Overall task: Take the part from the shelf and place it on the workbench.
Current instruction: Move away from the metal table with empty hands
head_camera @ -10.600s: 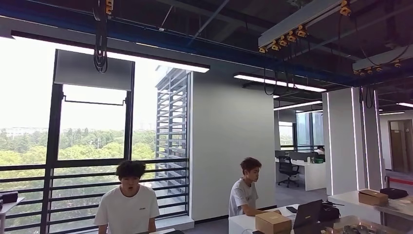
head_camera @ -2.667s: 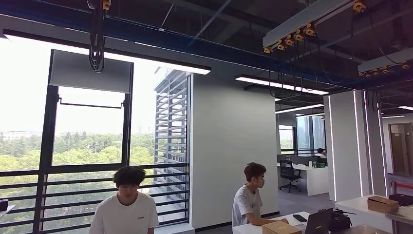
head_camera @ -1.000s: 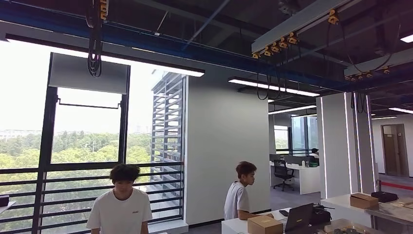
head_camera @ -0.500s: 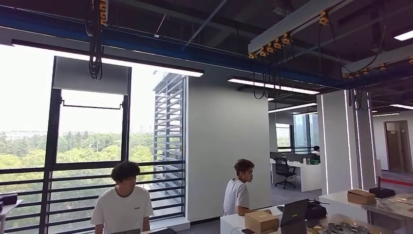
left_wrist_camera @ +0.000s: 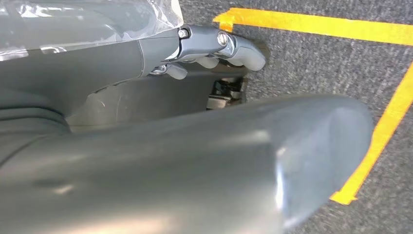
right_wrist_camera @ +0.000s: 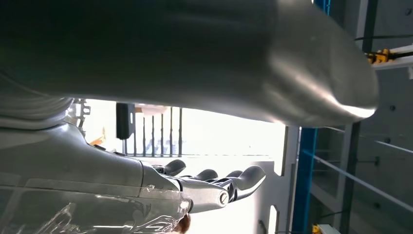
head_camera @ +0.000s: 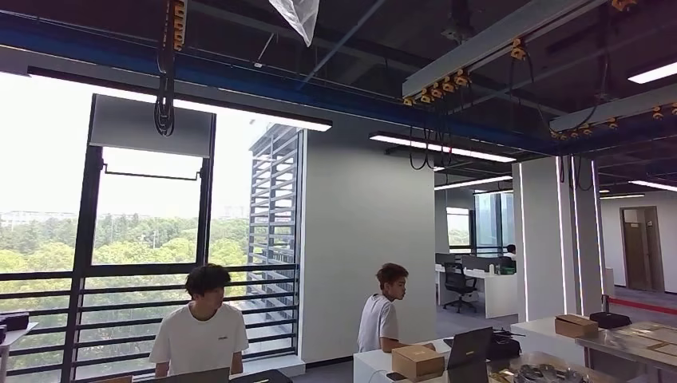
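Head view looks level and upward across an office: two people (head_camera: 203, 331) sit at desks before the window, a cardboard box (head_camera: 417, 361) rests on a white desk (head_camera: 369, 364), and a metal-topped table (head_camera: 639, 339) that may be the workbench stands at the far right. A corner of clear plastic film (head_camera: 297, 17) hangs at the upper edge, above the camera, so the bagged part is judged to be carried high and close to the robot's body. Left wrist view faces the grey floor (left_wrist_camera: 316, 63) crossed by yellow tape (left_wrist_camera: 311, 24). The left hand (left_wrist_camera: 209, 46) has its fingers stretched out, only slightly bent, over a dark grey surface, with film (left_wrist_camera: 87, 22) lying along the back of the hand; whether they clasp the part cannot be told. Right wrist view faces the ceiling and window. The right hand (right_wrist_camera: 209, 187) has its fingers stretched out and slightly apart, with film (right_wrist_camera: 97, 209) bunched against the hand behind them; a grip cannot be confirmed. With one camera facing down and the other up, the palms probably face each other across the bag. Neither hand looks nearer to it. The table lies ahead and to the robot's right.
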